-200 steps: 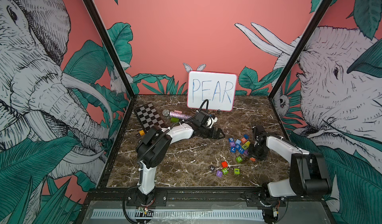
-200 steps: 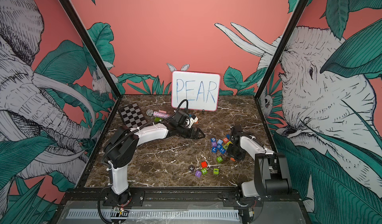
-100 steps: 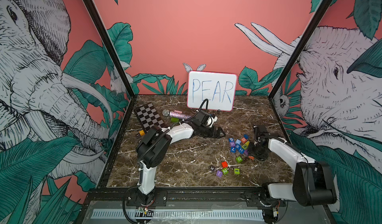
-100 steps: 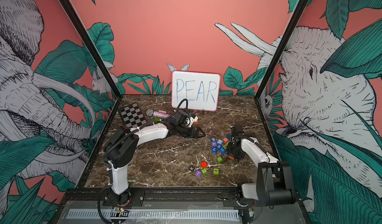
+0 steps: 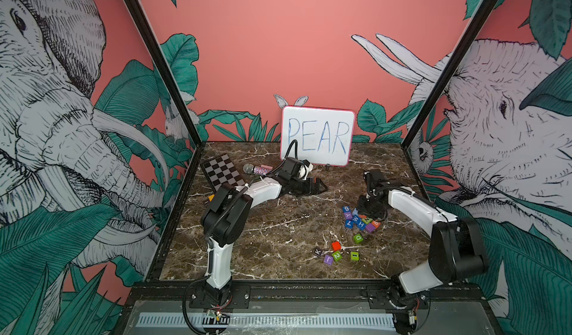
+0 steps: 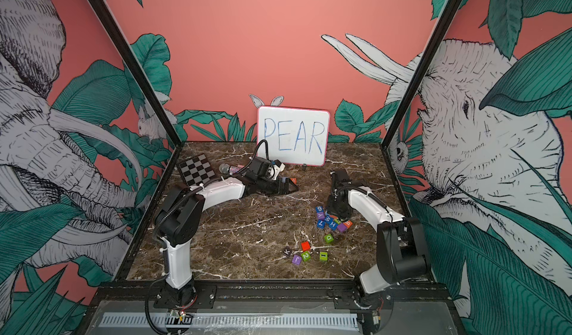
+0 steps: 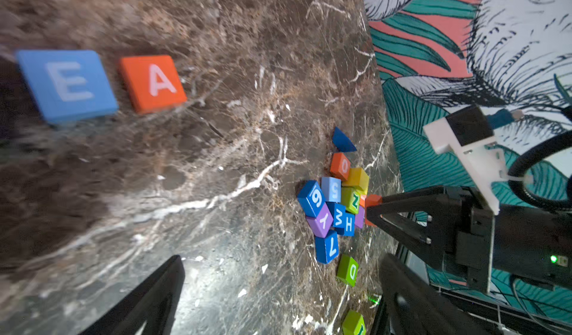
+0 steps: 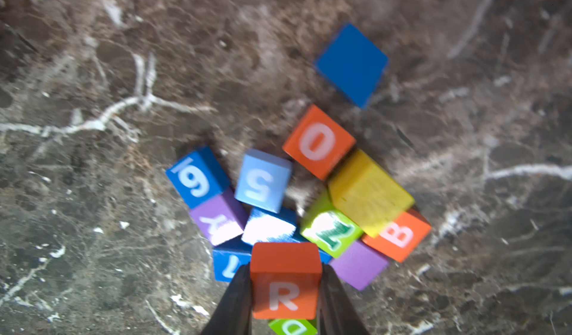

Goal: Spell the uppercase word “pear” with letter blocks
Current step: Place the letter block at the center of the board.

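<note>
My right gripper [image 8: 284,276] is shut on the orange R block [image 8: 286,290] and holds it just above the pile of mixed cubes [image 5: 359,220]. The left wrist view shows the same block [image 7: 372,201] at the tips of the right gripper [image 5: 366,216]. The light blue E block [image 7: 66,84] and the orange A block [image 7: 153,83] lie side by side on the marble in front of the whiteboard, A to the right of E. My left gripper [image 7: 281,287] hangs above the table beside them, open and with nothing in it. In a top view the A block [image 6: 292,180] peeks out behind the left gripper [image 6: 292,188].
The whiteboard [image 5: 318,135] with PEAR written on it leans on the back wall. A checkerboard [image 5: 221,175] and a glittery microphone [image 5: 257,169] lie at the back left. Several loose cubes [image 5: 335,254] sit near the front, and a green D cube [image 5: 358,238] lies between them and the pile.
My right gripper has tightened a little on the R block and drawn up and back from the pile with it. The left arm has moved back and a little to the left.
</note>
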`<action>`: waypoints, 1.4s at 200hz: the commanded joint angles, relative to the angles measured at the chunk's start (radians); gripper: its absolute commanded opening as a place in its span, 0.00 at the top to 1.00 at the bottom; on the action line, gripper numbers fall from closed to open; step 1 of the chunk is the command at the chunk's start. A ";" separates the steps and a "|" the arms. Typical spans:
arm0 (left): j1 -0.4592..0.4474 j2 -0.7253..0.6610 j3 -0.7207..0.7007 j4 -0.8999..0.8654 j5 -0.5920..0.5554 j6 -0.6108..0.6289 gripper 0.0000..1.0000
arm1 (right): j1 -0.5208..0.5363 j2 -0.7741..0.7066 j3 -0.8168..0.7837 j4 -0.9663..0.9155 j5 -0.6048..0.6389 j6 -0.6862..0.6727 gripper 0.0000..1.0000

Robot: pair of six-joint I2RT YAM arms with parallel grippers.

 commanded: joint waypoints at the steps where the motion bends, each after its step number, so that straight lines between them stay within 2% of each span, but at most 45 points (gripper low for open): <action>1: 0.017 0.017 0.037 0.014 0.007 0.005 0.01 | 0.023 0.077 0.084 0.016 0.019 0.000 0.69; 107: 0.097 0.120 0.178 -0.050 0.059 0.030 0.01 | 0.074 0.435 0.476 0.024 -0.004 -0.041 0.70; 222: 0.141 0.160 0.241 -0.071 0.068 0.037 0.01 | 0.106 0.681 0.798 -0.005 0.017 -0.092 0.70; 280: 0.149 0.141 0.228 -0.080 0.063 0.044 0.01 | 0.119 0.728 0.849 -0.019 0.014 -0.106 0.70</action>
